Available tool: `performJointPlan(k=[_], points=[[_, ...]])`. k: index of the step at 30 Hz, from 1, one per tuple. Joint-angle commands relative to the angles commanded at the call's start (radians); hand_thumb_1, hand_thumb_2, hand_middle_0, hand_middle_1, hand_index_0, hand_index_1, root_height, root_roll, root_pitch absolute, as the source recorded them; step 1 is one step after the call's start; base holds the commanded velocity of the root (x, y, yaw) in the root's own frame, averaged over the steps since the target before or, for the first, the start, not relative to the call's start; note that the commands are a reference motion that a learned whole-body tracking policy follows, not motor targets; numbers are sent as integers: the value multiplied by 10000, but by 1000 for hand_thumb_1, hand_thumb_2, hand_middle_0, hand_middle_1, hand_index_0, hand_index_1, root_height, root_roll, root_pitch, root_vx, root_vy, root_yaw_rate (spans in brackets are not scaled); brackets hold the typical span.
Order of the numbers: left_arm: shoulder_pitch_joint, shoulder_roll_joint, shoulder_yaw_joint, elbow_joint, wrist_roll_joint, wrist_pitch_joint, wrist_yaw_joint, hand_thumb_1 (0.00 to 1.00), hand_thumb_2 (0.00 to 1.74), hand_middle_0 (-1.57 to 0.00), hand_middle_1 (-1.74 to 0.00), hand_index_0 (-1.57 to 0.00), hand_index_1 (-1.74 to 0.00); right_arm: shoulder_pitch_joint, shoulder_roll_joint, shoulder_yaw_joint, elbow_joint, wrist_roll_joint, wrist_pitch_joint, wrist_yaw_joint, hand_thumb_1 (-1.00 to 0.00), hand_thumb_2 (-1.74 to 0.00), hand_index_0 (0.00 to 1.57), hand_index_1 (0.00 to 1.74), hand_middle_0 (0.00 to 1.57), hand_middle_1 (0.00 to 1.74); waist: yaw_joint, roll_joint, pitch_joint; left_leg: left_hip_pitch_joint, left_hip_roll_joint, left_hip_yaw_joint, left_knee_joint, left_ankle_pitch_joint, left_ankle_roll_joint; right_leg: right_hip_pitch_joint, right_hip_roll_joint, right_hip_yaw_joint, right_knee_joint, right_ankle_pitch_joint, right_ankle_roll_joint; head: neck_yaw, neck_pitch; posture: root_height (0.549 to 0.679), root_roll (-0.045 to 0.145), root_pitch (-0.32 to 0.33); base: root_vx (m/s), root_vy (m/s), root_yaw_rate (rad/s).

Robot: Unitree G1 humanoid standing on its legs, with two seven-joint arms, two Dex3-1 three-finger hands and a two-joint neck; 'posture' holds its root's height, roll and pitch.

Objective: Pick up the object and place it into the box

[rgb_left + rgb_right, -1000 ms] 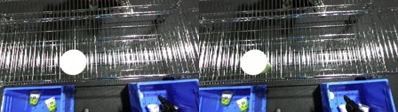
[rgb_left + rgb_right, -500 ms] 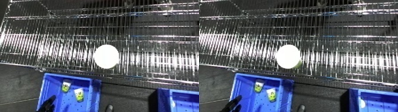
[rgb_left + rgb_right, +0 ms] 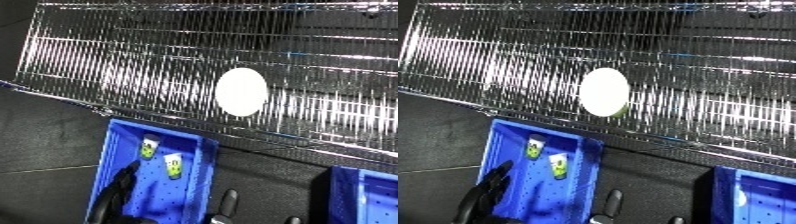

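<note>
On the wire shelf sits a white oval object, lying on the grid near the shelf's front edge, with nothing touching it. Below the shelf, at lower left, stands a blue bin holding two small cups with green markings, side by side near its far end. A second blue bin shows at lower right, well apart from the first. Black fingers of the left hand rise at the bottom edge over the left bin; they look straight and hold nothing. More dark fingers show between the bins; whose they are cannot be told. Right hand: state cannot be told.
</note>
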State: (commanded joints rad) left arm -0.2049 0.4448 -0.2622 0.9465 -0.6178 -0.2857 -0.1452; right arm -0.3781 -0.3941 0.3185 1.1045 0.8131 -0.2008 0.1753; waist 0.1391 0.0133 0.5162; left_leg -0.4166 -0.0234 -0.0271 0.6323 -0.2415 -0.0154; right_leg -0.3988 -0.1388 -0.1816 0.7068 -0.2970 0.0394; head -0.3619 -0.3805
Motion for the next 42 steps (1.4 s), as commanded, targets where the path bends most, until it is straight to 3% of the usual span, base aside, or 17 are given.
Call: performJointPlan(k=[7, 11, 16, 20, 35, 39, 42], points=[[64, 212, -231, -722, 268, -400, -76, 0, 0, 0, 0, 0, 0, 73, -75, -37, 74, 50, 47, 44, 0, 0, 0, 0, 0, 0, 98, -28, 36, -39, 7, -43, -6, -18, -6, 13, -19, -73, 10, -9, 15, 142, -63, 645, 47, 14, 3, 4, 30], [371, 695, -530, -2353, 233, -899, -91, 0, 0, 0, 0, 0, 0, 338, -170, -173, 152, 250, 55, 87, 0, 0, 0, 0, 0, 0, 268, -26, 38, -88, 0, -125, -116, -4, -23, 14, -65, -185, -42, 22, 51, 825, 50, 645, 43, 21, 7, 3, 113], [871, 1605, -218, -5867, -736, -1521, 17, 0, 0, 0, 0, 0, 0, 867, -298, -549, 440, 878, 1, 210, 0, 0, 0, 0, 0, 0, 664, 10, 38, -281, -173, -301, -118, -89, -19, -37, -233, -454, -77, 98, 87, 2241, 222, 647, 42, 34, 22, -21, 264], [1032, 1789, 247, -7982, -1152, -1489, -141, 0, 0, 0, 0, 0, 0, 1112, -167, -779, 630, 1341, 29, 300, 0, 0, 0, 0, 0, 0, 901, -97, 38, -450, -322, -433, 25, -221, 9, -113, -297, -611, -39, 165, 118, 2748, 308, 647, 39, 42, 52, -68, 203], [1004, 1961, 703, -9605, -1537, -1202, -411, 0, 0, 0, 0, 0, 0, 1255, -143, -978, 741, 1584, 58, 574, 0, 0, 0, 0, 0, 0, 940, -169, 38, -444, -426, -490, 38, -320, 35, -86, -260, -601, -114, 216, 146, 2980, 472, 648, 35, 47, 28, -13, 9], [729, 1849, 800, -9825, -1182, -1316, -170, 0, 0, 0, 0, 0, 0, 1194, -55, -951, 736, 1599, 117, 700, 0, 0, 0, 0, 0, 0, 840, -270, 38, -450, -395, -456, 115, -375, 65, -152, -181, -493, -32, 204, 147, 2749, 558, 646, 32, 45, 36, -10, -96], [128, 1661, 577, -9471, -762, -1198, 297, 0, 0, 0, 0, 0, 0, 1067, -33, -794, 713, 1540, 240, 822, 0, 0, 0, 0, 0, 0, 612, -454, 38, -458, -285, -368, 232, -416, 97, -248, -58, -320, 68, 207, 152, 2220, 653, 645, 28, 41, 18, 6, -276]])
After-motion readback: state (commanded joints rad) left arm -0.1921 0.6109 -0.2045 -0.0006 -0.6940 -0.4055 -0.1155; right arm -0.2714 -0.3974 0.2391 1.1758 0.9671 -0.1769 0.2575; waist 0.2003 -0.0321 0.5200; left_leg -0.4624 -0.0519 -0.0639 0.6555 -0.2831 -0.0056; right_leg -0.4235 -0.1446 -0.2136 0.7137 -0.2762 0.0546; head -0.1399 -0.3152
